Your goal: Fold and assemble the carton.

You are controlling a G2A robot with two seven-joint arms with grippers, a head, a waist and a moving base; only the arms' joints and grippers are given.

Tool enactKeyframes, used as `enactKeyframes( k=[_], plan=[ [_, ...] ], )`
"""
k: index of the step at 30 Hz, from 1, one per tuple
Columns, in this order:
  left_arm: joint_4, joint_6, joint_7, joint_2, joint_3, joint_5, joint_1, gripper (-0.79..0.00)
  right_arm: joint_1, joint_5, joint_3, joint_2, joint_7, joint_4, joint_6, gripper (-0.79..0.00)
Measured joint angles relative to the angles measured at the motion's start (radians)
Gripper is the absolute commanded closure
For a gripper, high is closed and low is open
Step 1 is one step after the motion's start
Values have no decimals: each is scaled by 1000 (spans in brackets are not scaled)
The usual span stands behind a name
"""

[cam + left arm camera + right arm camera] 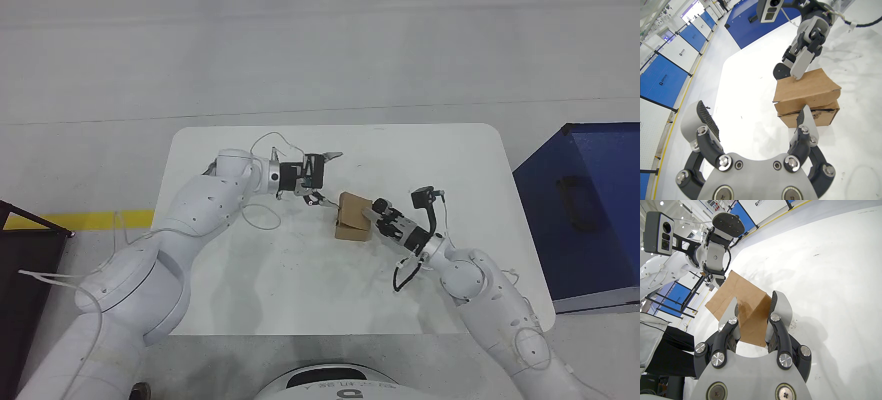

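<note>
A small brown carton (351, 218) lies near the middle of the white table (450, 160), its end flaps folded in along a ragged seam (810, 110). My right gripper (378, 212) is part open at the carton's far top edge, with one finger on the top face (734, 308) and the other pad against the side (776, 302). Across the carton (806, 89) that same right gripper (791, 73) shows from the left wrist. My left gripper (755, 115) is open at the carton's seamed end. One of its fingertips (806, 111) sits right at the seam, and nothing lies between its fingers.
A blue bin (590, 215) stands on the floor off the table's right side. A thin white cable (262, 215) from the left arm loops over the table. A black frame (20, 232) sits at the far left.
</note>
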Motion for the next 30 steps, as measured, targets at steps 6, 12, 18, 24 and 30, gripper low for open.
enactKeyframes(
  k=[6,12,18,24,30],
  plan=[
    [24,-3,0,-11,5,-1,-5,-785,-1,-26,-3,-1,6,-3,17,-369],
    [42,-16,-17,-21,13,1,-7,-785,1,-37,-11,-3,16,-3,23,-369],
    [47,-15,-12,-31,20,3,-10,-785,-2,-41,-10,-3,11,-5,17,-360],
    [59,-15,-11,-40,26,6,-13,-785,-4,-57,-16,-4,15,-8,22,-360],
    [82,-2,0,-41,26,10,-17,-785,-2,-67,-18,-6,11,-8,35,-366]
  ],
)
